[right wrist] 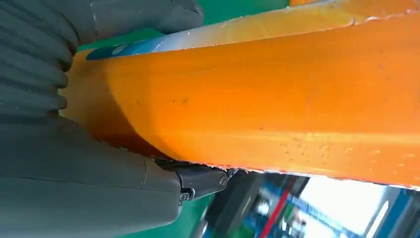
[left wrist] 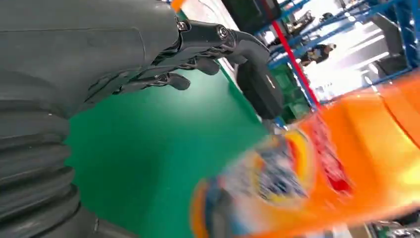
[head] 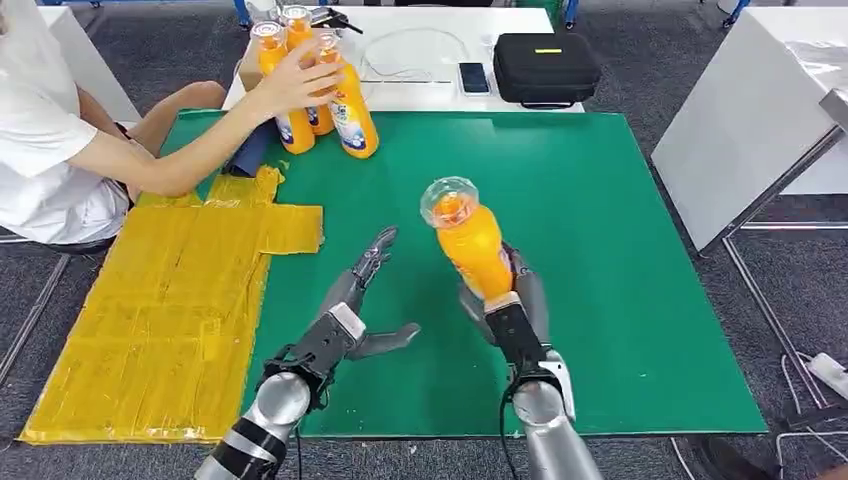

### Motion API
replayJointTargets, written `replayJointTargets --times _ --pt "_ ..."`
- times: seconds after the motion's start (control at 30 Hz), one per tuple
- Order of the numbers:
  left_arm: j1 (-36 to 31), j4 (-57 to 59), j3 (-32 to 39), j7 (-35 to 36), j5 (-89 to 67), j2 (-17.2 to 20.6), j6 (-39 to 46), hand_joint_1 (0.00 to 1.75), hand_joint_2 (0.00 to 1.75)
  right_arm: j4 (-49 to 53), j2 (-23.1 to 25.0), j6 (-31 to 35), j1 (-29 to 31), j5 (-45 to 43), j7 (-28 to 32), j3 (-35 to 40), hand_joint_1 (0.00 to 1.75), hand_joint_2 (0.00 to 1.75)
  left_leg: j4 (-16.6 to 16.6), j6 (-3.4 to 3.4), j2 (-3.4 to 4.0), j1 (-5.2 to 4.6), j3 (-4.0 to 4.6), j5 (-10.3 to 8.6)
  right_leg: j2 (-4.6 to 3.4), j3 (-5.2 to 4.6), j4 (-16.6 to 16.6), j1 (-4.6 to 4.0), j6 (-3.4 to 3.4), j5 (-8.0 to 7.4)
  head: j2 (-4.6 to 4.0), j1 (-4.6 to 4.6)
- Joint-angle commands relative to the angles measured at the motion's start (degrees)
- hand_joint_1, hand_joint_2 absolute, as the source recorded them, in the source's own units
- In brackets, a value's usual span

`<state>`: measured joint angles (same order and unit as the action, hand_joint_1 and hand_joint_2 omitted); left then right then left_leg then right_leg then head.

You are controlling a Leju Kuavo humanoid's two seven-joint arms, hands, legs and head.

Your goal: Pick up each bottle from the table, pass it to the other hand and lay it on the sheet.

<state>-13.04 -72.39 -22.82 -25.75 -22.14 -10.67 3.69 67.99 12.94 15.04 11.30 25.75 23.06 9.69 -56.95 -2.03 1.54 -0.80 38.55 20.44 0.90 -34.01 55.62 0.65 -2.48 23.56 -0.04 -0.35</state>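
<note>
My right hand (head: 510,300) grips an orange bottle (head: 470,240) by its lower body and holds it upright above the green mat (head: 620,250). The same bottle (right wrist: 277,94) lies close against my right hand (right wrist: 74,148) in the right wrist view. My left hand (head: 355,310) hovers open just left of the bottle, fingers spread, not touching it. In the left wrist view the bottle (left wrist: 317,173) is a blur beyond my left hand (left wrist: 148,54). The yellow sheet (head: 170,320) lies at the left. Three more orange bottles (head: 320,90) stand at the mat's far left corner.
A person in a white shirt sits at the far left, one hand (head: 295,80) on the standing bottles. A white table behind holds a black case (head: 545,68), a phone (head: 474,78) and a cable. Another white table (head: 760,110) stands at the right.
</note>
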Motion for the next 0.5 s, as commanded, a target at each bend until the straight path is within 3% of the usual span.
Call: replayJointTargets --times 0.03,0.33,0.5 --pt "-2.80 2.59 -2.44 0.27 0.74 1.17 -0.40 0.00 1.75 -9.01 1.86 -0.33 4.50 -0.78 0.36 3.73 1.75 1.75 -0.04 0.16 -0.05 0.07 -0.24 0.13 -0.12 0.24 -0.01 -0.03 0.09 0.07 -0.02 0.00" --pt "-2.80 2.62 -2.51 0.28 0.81 1.25 -0.44 0.00 1.75 -9.04 1.71 -0.33 4.55 -0.92 0.41 3.77 1.75 1.75 -0.01 0.15 -0.11 0.04 -0.16 0.08 -0.05 0.17 -0.02 -0.01 0.09 0.05 -0.02 0.00" --pt "-3.74 2.52 -2.45 0.24 2.60 1.00 -0.97 0.00 1.75 -12.39 3.41 -2.49 6.01 -0.77 0.81 7.74 1.75 1.75 -0.07 0.20 -0.10 0.08 -0.23 0.16 -0.11 0.23 0.03 -0.04 0.12 0.10 -0.02 0.00"
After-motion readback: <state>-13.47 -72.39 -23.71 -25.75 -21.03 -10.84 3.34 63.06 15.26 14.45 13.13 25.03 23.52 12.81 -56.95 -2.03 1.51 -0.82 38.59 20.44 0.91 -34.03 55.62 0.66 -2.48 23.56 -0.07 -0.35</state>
